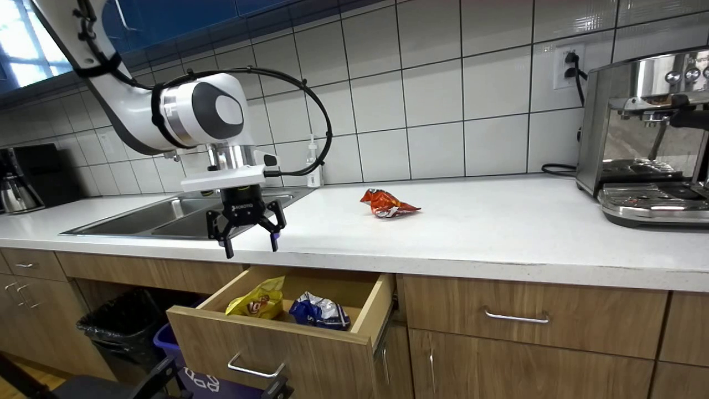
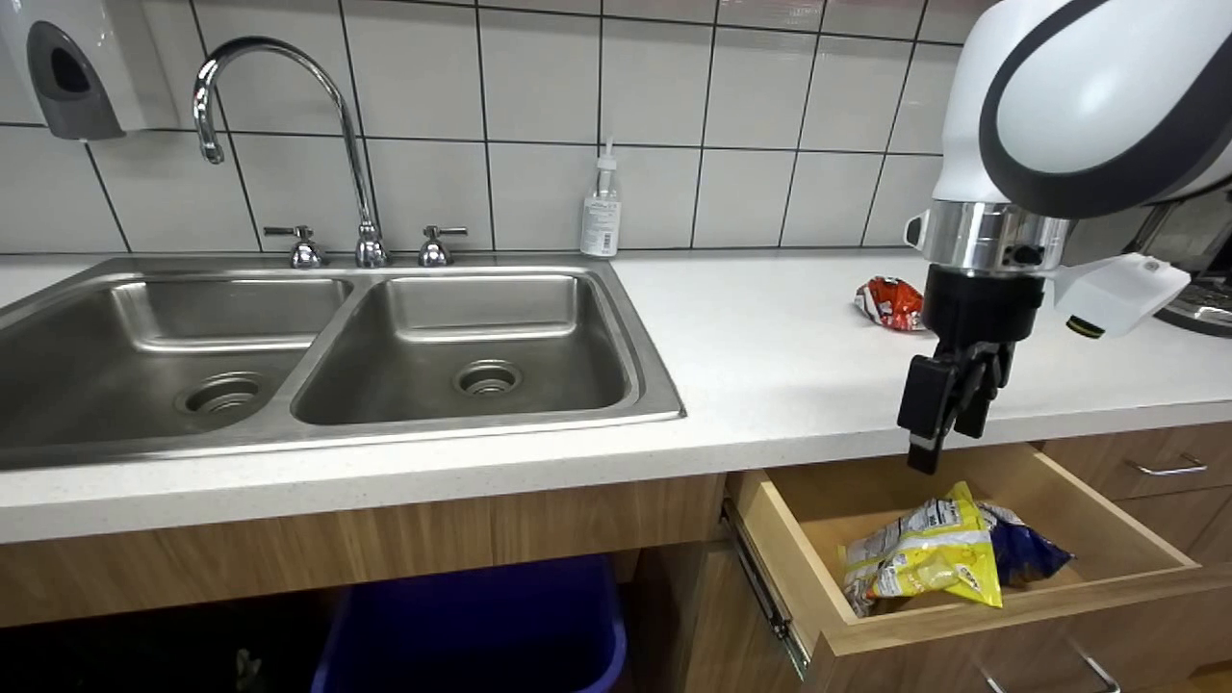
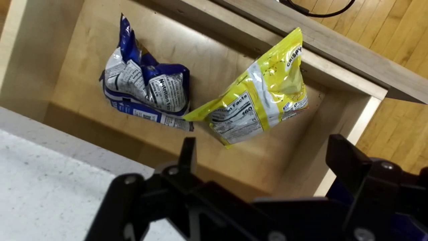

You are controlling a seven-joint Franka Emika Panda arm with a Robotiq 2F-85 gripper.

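Note:
My gripper (image 1: 252,251) is open with nothing between its fingers. It points down above the open wooden drawer (image 1: 266,341), near the counter's front edge. Inside the drawer lie a yellow chip bag (image 1: 258,302) and a crumpled blue-and-silver bag (image 1: 320,311). In the wrist view the yellow bag (image 3: 254,100) lies ahead of the open fingers (image 3: 262,144), and its corner meets the blue bag (image 3: 143,88). The gripper touches neither bag. A red bag (image 1: 388,204) lies on the white countertop; the arm partly covers it (image 2: 887,303) in an exterior view.
A double steel sink (image 2: 664,404) with a faucet (image 2: 361,173) and a soap bottle (image 2: 602,217) is beside the arm. An espresso machine (image 1: 637,133) stands on the counter (image 1: 498,233). A black-lined bin (image 1: 124,324) and a blue bin (image 2: 472,626) are under the counter.

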